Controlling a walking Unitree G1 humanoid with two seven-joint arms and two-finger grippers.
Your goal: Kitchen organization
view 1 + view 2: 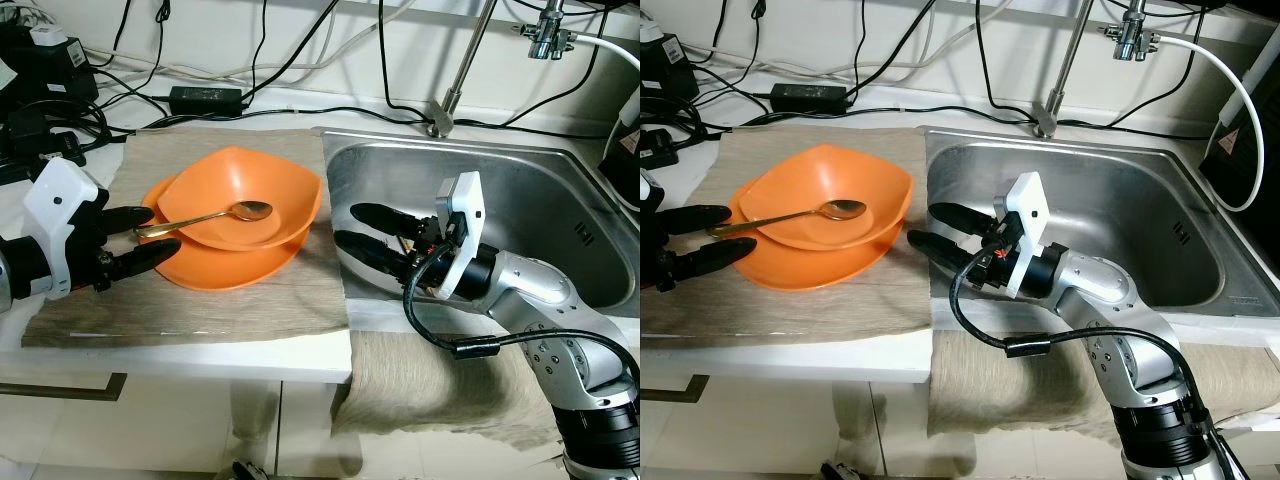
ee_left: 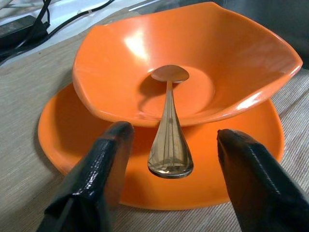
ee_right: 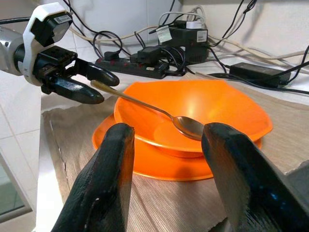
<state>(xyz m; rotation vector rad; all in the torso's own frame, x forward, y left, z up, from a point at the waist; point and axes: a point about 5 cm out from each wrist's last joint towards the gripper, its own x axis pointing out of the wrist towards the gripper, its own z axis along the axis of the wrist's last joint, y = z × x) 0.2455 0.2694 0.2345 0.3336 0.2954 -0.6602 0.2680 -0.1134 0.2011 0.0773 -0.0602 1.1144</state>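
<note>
Nearest the robot, the left gripper (image 1: 150,233) hovers at the tabletop's left with its jaws spread, one black finger on either side of the spoon's (image 2: 169,135) flared handle end, not yet touching it. The spoon is thin, gold-toned polished metal: likely stiff, light and slippery, so a pinch across the flat, wider tip of the handle seems the safest hold. A grip further along the narrow shaft could let it roll.

The handle juts out over the rim of the orange bowl (image 1: 255,190), and the spoon's oval head rests in the bowl's hollow. The bowl is glossy, with a wavy, roughly square rim; it looks like smooth plastic or melamine, probably light and rigid. It sits nested on an orange plate (image 1: 215,265) of the same finish, so a careless tug on the spoon might slide both.

Under them lies a woven beige mat (image 1: 240,305), coarse and soft, spread flat on the tabletop.

To the right, the right gripper (image 1: 935,228) is held over the near edge of the stainless steel sink (image 1: 540,180), jaws spread and holding nothing, pointing toward the bowl.

Farther back are black cables (image 1: 300,60) and a power adapter (image 1: 205,97) along the wall.
</note>
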